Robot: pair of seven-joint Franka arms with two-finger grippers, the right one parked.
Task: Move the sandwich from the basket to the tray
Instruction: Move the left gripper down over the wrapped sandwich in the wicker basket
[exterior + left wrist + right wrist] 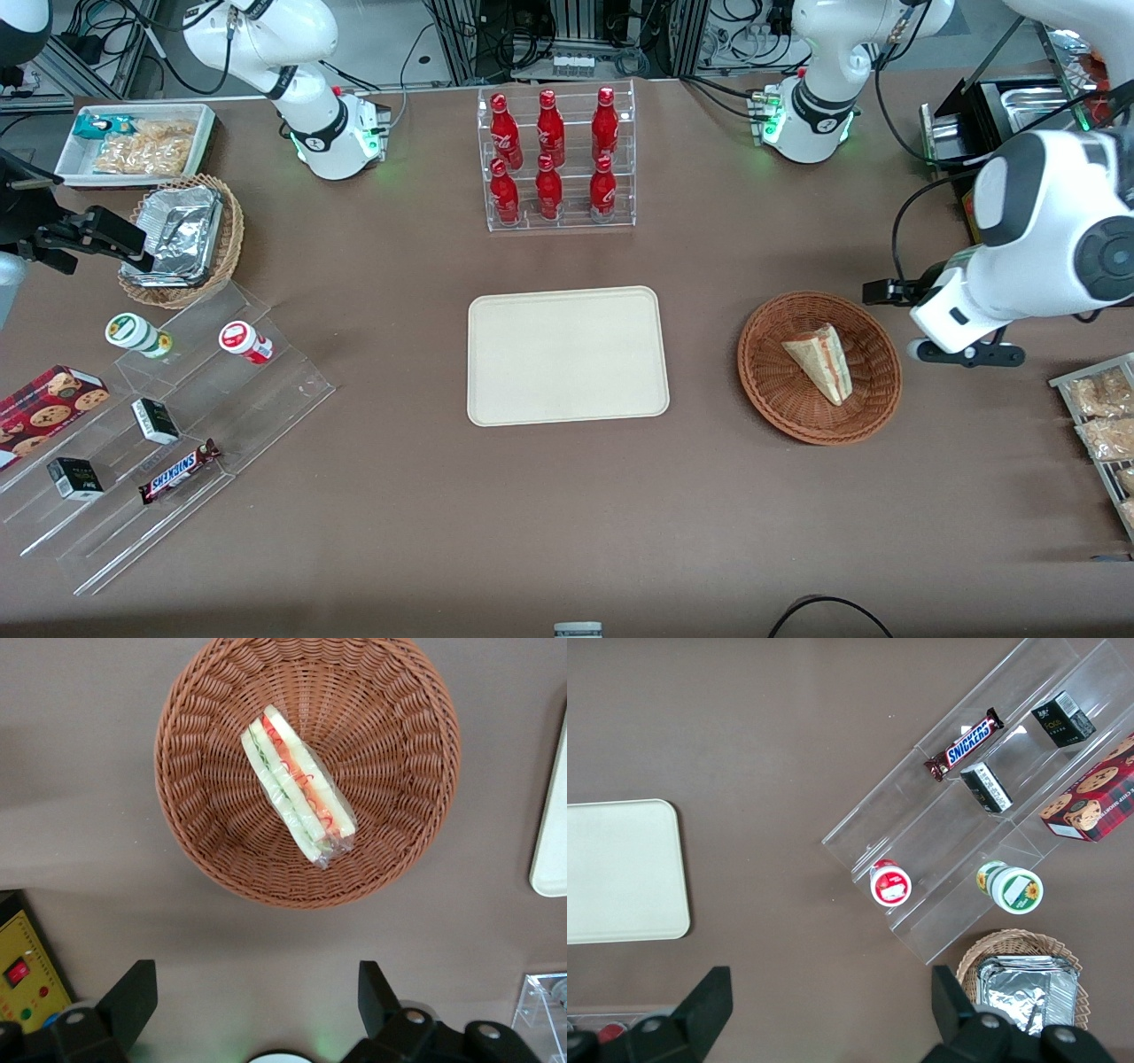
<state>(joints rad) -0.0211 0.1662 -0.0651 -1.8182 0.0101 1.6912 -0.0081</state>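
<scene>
Brown table (567,496), wrapped layered sandwich (299,784), parted pincer (257,999).

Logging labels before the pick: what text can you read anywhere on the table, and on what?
"SNICKERS": on the candy bar on the clear stepped rack.
Red bottles, cookie box, small dark boxes, two cups: print too small to read.
Sandwich, basket, tray: no text.
The tool hangs open above the table beside the basket.

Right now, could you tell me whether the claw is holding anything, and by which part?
Nothing is held. The claw is open, apart from the basket, and the sandwich lies untouched inside it.
</scene>
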